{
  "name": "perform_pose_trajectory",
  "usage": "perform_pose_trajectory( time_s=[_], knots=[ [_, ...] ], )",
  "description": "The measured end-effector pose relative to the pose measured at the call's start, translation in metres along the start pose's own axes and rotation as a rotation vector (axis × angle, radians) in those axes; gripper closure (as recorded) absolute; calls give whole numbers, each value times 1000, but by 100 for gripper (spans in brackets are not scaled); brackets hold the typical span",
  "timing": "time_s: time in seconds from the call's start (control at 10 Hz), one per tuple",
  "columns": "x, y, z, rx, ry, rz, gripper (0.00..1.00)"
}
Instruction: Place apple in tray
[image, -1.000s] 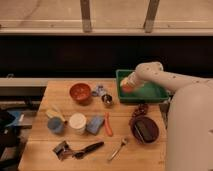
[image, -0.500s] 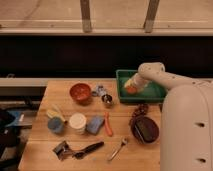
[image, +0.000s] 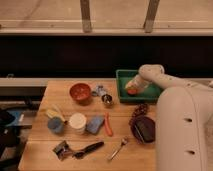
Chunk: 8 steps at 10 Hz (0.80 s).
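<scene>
The green tray (image: 122, 76) sits at the back right of the wooden table. The apple (image: 132, 91) is a small orange-yellow round fruit low inside the tray. My gripper (image: 133, 86) reaches down into the tray from the right and is directly over the apple, at its top. My white arm (image: 175, 105) covers the tray's right part.
A red-orange bowl (image: 80, 92), a small metal cup (image: 106, 99), a dark maroon bowl (image: 143, 129), an orange carrot-like piece (image: 107, 125), a white cup (image: 77, 121), blue items (image: 56, 124), a spoon (image: 118, 148) and a black-handled tool (image: 82, 149) lie on the table (image: 60, 90).
My gripper with the apple has lowered a little further into the tray and the arm has shifted slightly left.
</scene>
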Motion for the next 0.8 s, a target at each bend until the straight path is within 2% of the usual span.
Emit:
perform_pose_trajectory(
  time_s=[0.2, 0.3, 0.4, 0.5, 0.8],
  knots=[
    [0, 6, 7, -15, 1, 1, 40],
    [-1, 7, 8, -23, -3, 6, 35],
    [-1, 9, 7, -34, -10, 8, 25],
    [-2, 10, 6, -39, -14, 8, 21],
    [-7, 17, -6, -44, -39, -11, 20]
  ],
)
